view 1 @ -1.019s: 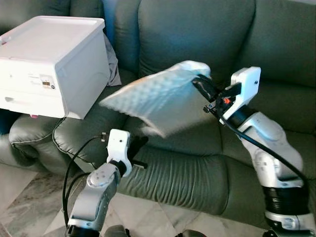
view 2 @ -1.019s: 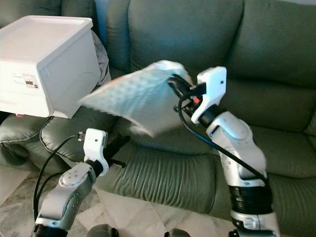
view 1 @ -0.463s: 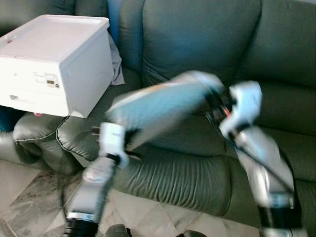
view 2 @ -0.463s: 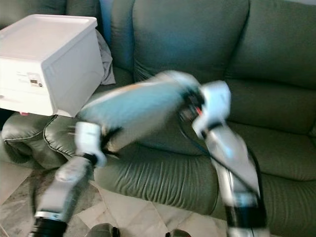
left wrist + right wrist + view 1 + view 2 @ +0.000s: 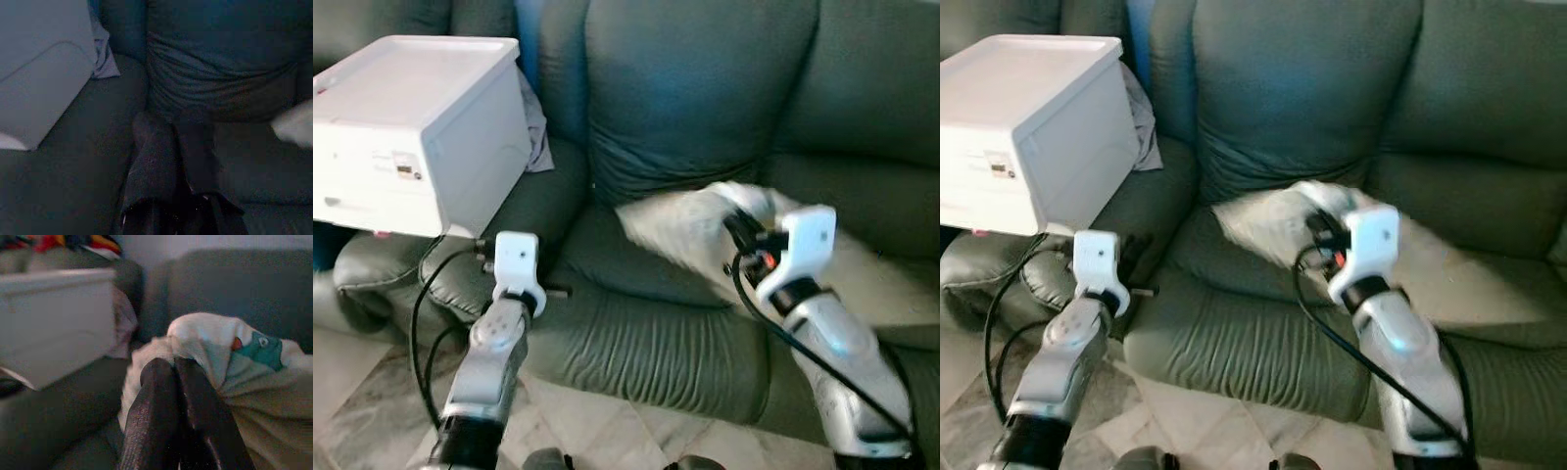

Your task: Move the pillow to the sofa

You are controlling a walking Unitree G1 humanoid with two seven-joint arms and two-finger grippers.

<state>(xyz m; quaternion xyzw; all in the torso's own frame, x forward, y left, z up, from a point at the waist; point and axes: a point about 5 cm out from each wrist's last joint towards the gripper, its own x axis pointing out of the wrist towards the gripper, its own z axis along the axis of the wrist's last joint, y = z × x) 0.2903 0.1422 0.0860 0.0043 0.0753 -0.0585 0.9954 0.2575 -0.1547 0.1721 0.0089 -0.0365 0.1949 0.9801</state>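
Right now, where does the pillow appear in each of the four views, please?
Left eye view: the pillow is held above the sofa seat, centre-right, at the right gripper.
Right eye view: the pillow is held above the seat at centre.
Left wrist view: a pale blur at the right edge, probably the pillow.
Right wrist view: the pillow is bunched behind the black fingers.
Shared landmark: the white box.

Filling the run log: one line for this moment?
pillow: held above sofa seat | right gripper: shut on pillow | left gripper: idle by seat front

Marble-tiled floor (image 5: 372,392), white box (image 5: 411,127)
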